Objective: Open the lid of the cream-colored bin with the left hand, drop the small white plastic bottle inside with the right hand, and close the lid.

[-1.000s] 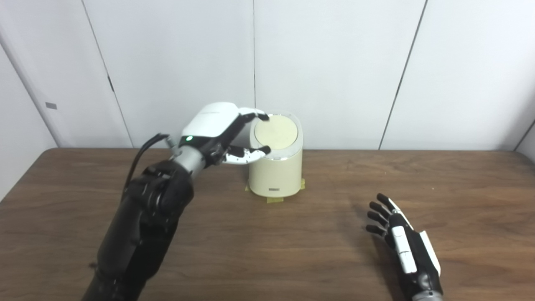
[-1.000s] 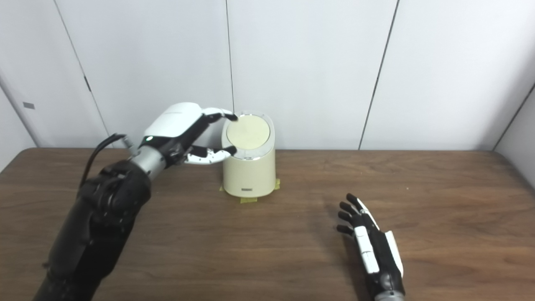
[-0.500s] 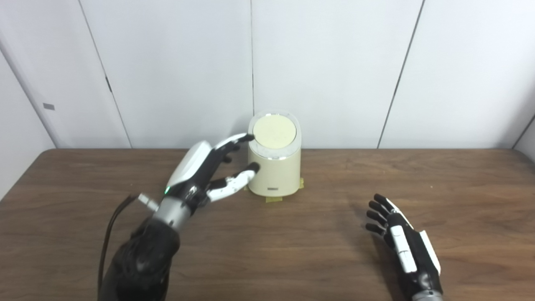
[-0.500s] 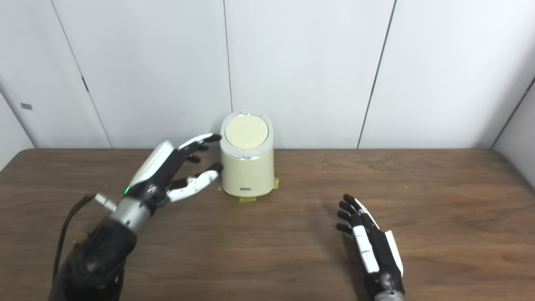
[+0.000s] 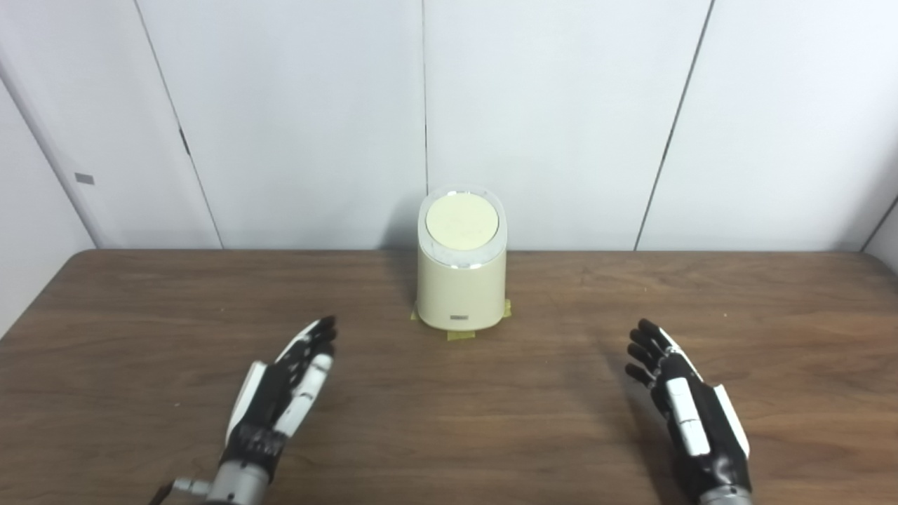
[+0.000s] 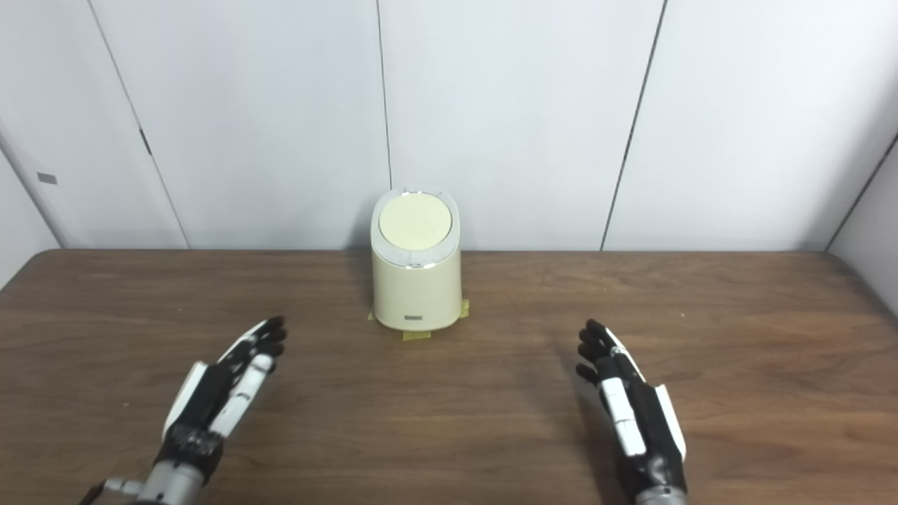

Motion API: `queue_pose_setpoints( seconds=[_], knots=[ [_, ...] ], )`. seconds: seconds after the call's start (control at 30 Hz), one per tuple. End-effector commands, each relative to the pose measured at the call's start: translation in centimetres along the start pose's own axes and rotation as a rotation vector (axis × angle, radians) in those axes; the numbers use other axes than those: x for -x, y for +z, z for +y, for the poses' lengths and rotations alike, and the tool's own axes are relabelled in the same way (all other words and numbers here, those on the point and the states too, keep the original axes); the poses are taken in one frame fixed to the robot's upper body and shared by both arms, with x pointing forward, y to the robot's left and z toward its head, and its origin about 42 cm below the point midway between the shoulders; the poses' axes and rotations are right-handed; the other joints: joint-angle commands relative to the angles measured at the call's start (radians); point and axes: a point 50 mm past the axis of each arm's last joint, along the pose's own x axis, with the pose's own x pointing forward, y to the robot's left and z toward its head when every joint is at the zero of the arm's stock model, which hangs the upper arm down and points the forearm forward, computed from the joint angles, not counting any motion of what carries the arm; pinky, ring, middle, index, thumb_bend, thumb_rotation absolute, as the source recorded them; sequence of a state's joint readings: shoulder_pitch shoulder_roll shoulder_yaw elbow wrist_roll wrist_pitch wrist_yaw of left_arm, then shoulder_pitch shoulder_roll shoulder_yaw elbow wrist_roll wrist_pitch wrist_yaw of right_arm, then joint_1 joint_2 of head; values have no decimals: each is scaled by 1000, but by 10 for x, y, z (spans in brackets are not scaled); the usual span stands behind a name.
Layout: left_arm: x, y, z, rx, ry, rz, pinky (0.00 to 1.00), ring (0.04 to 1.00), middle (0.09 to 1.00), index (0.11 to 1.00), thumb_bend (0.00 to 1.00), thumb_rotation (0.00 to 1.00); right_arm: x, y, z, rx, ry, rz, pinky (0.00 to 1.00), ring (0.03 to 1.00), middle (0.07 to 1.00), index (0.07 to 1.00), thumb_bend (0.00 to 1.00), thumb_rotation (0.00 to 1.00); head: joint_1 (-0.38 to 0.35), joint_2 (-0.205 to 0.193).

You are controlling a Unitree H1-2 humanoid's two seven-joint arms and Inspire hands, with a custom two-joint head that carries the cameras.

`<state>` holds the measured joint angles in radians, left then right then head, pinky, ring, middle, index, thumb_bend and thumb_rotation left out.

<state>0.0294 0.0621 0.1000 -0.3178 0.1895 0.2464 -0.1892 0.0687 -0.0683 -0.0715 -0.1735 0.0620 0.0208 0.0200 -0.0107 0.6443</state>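
The cream-colored bin (image 5: 461, 280) stands at the back middle of the brown table (image 5: 449, 421), close to the wall. Its round lid (image 5: 461, 222) lies flat and shut. My left hand (image 5: 284, 393) rests low over the table at the front left, well short of the bin, fingers straight and apart, holding nothing. My right hand (image 5: 684, 407) lies at the front right, also open and empty, fingers pointing toward the wall. No small white bottle shows in either view.
Yellow tape tabs (image 5: 459, 334) stick out from under the bin's base. White wall panels (image 5: 561, 119) rise straight behind the table's far edge. Bare wood lies between my two hands and the bin.
My left hand has left the bin's lid, dropped and pulled back to the front left of the table. The lid stays shut. My right hand barely shifted forward.
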Motion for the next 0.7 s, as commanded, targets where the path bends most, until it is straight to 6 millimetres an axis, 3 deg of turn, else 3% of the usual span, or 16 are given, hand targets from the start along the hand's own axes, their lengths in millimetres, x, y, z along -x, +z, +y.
queue_pose_setpoints(
  seconds=[0.0,0.3,0.5,0.67],
  knots=[
    [-2,9,3,48,30,-79,899,903,911,948,364,833,-5,16,-4,-7,-3,-69,867,902,900,900,598,868,0,3],
    [23,-14,8,205,111,-59,918,910,925,953,422,848,-4,12,-11,20,16,-29,923,941,937,929,563,908,10,13],
    [28,-20,13,217,128,-46,934,925,934,952,433,884,-5,8,-14,25,39,-14,942,961,958,946,535,933,11,17],
    [32,-24,16,230,144,-33,939,920,931,940,407,866,-6,2,-14,29,31,3,951,961,960,950,568,947,13,20]
  ],
)
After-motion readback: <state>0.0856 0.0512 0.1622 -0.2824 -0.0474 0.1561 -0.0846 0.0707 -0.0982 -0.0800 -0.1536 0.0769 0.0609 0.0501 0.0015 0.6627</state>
